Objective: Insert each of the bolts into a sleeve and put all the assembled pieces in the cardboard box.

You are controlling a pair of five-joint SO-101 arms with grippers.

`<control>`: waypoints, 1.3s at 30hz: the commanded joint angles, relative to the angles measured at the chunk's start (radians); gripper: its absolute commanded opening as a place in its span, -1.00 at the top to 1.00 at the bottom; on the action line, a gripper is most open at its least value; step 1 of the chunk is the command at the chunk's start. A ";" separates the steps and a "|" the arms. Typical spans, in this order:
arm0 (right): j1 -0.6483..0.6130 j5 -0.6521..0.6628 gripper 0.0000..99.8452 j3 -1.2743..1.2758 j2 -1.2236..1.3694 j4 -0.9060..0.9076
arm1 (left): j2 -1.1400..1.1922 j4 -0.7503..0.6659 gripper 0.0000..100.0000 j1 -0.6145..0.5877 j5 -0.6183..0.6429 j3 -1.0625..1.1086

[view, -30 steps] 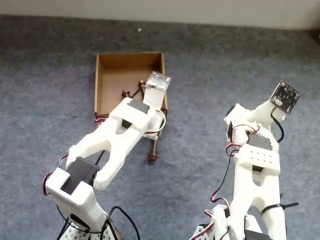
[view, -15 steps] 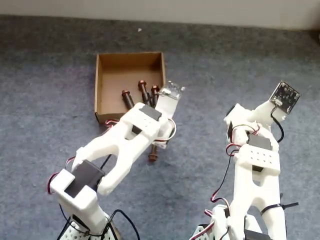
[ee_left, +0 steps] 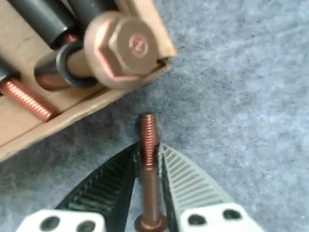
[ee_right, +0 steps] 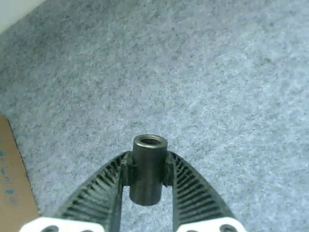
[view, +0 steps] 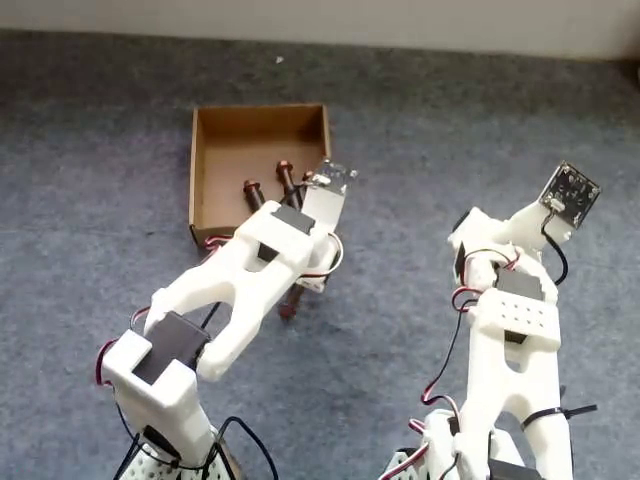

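Note:
My left gripper [ee_left: 148, 147] is closing on a bare copper bolt [ee_left: 148, 183], which lies lengthwise between the fingers with its threaded tip toward the cardboard box [ee_left: 82, 108]. In the high view the bolt's head [view: 288, 312] shows under the left arm [view: 268, 255], just outside the box's [view: 205, 165] near right corner. Assembled bolts in dark sleeves [view: 252, 193] lie inside the box, and one large hex head [ee_left: 126, 47] rests against its corner. My right gripper [ee_right: 147, 159] is shut on a dark hollow sleeve [ee_right: 147, 169] held over the carpet, open end outward.
Grey carpet [view: 420, 130] covers the whole table. The right arm [view: 510, 310] stands at the right, well apart from the box. A strip of the box's wall [ee_right: 14, 179] shows at the edge of the right wrist view.
The left arm moved a little and is closing on the loose bolt beside the box, shifting it slightly left. The right arm stayed still.

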 commanded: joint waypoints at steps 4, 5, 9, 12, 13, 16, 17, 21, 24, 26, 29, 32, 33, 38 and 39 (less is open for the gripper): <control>0.005 -0.003 0.99 -0.012 -0.031 -0.025 | -0.021 0.051 0.99 -0.021 0.009 -0.016; 0.005 -0.003 0.99 -0.012 -0.031 -0.025 | -0.028 0.078 0.99 -0.021 0.009 -0.027; 0.005 -0.003 0.99 -0.012 -0.031 -0.025 | -0.124 0.216 0.99 -0.021 0.011 -0.047; 0.005 -0.003 0.99 -0.010 -0.031 -0.025 | -0.248 0.302 0.99 -0.048 0.011 -0.044; 0.005 -0.003 0.99 -0.010 -0.031 -0.025 | -0.292 0.319 0.99 -0.061 0.011 -0.039; 0.004 -0.003 0.99 -0.010 -0.031 -0.025 | -0.404 0.358 0.99 -0.102 0.011 -0.035; 0.004 -0.003 0.99 -0.010 -0.031 -0.025 | -0.432 0.368 0.99 -0.114 0.009 -0.033; 0.004 -0.003 0.99 -0.007 -0.031 -0.025 | -0.519 0.377 0.99 -0.151 0.009 -0.004; 0.002 -0.002 0.99 0.013 -0.031 -0.025 | -0.579 0.377 0.99 -0.168 0.009 0.035; -0.012 -0.002 0.99 0.013 -0.031 -0.025 | -0.624 0.385 0.99 -0.163 0.009 0.068; -0.019 -0.002 0.99 0.015 -0.031 -0.025 | -0.694 0.377 0.99 -0.170 0.009 0.137; -0.021 -0.002 0.99 0.015 -0.031 -0.027 | -0.763 0.377 0.99 -0.177 0.011 0.185; -0.021 -0.002 0.99 0.015 -0.031 -0.027 | -0.786 0.376 0.99 -0.177 0.015 0.196; -0.021 -0.002 0.99 0.016 -0.031 -0.027 | -0.897 0.270 0.99 -0.206 0.354 0.314; -0.021 -0.002 0.99 0.018 -0.031 -0.027 | -0.921 0.229 0.99 -0.213 0.414 0.348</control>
